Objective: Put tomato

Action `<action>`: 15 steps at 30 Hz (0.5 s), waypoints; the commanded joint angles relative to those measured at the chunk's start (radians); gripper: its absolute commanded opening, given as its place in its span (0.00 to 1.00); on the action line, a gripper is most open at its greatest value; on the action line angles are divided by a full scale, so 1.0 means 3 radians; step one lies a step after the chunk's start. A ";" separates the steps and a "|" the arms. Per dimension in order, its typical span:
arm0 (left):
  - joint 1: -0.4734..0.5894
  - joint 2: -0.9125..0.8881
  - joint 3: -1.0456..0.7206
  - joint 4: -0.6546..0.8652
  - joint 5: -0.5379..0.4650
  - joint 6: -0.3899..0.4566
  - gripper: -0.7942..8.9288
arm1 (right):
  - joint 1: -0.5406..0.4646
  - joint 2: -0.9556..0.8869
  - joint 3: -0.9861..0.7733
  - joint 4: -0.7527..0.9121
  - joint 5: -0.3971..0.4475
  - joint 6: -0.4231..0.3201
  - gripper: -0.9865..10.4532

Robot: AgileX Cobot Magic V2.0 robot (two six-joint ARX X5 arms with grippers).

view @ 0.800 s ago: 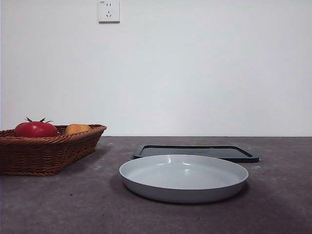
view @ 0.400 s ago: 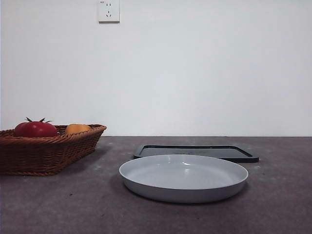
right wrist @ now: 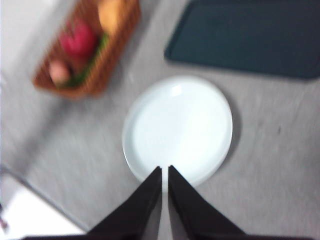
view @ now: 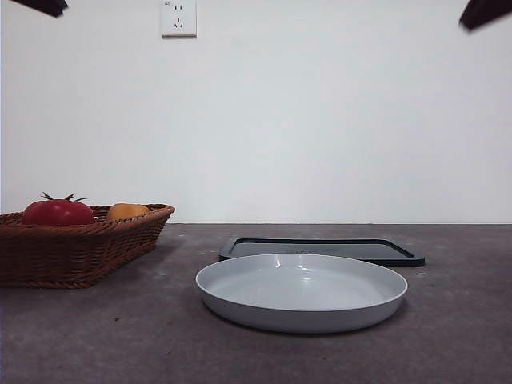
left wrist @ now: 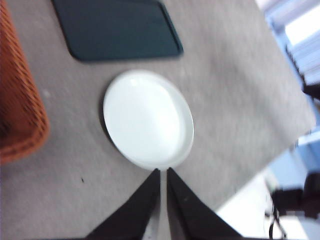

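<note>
A dark grey table (view: 96, 344) stands before a white wall (view: 320, 120) carrying one socket (view: 178, 18). One white plate (view: 302, 290) sits centrally; one dark tray (view: 320, 249) lies just behind it. Beside the plate stands one wicker basket (view: 72, 248), holding one tomato (view: 58, 211) and an orange fruit (view: 127, 210). High above the plate, the left gripper (left wrist: 160, 172) and right gripper (right wrist: 164, 170) both have jaws nearly together, empty.

White plate (view: 302, 292) and dark tray (view: 322, 249) on grey bench (view: 448, 336)
Wicker basket (view: 72, 248) holds an orange-yellow fruit (view: 126, 211); wall socket (view: 178, 18) above.
</note>
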 commanded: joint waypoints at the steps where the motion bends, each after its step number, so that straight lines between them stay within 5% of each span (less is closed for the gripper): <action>1: -0.0122 0.0079 0.0067 -0.0095 0.0017 0.0347 0.10 | 0.0259 0.0126 0.0043 -0.0086 0.0085 -0.0235 0.10; 10: -0.0146 0.0103 0.0067 -0.0167 0.0015 0.0427 0.13 | 0.0519 0.0284 0.0043 -0.0137 0.0085 -0.0290 0.10; 12: -0.0146 0.0103 0.0067 -0.0174 0.0015 0.0427 0.24 | 0.0518 0.0281 0.0043 -0.0140 0.0086 -0.0280 0.10; 15: -0.0146 0.0103 0.0067 -0.0170 0.0015 0.0427 0.55 | 0.0519 0.0281 0.0043 -0.0141 0.0086 -0.0249 0.25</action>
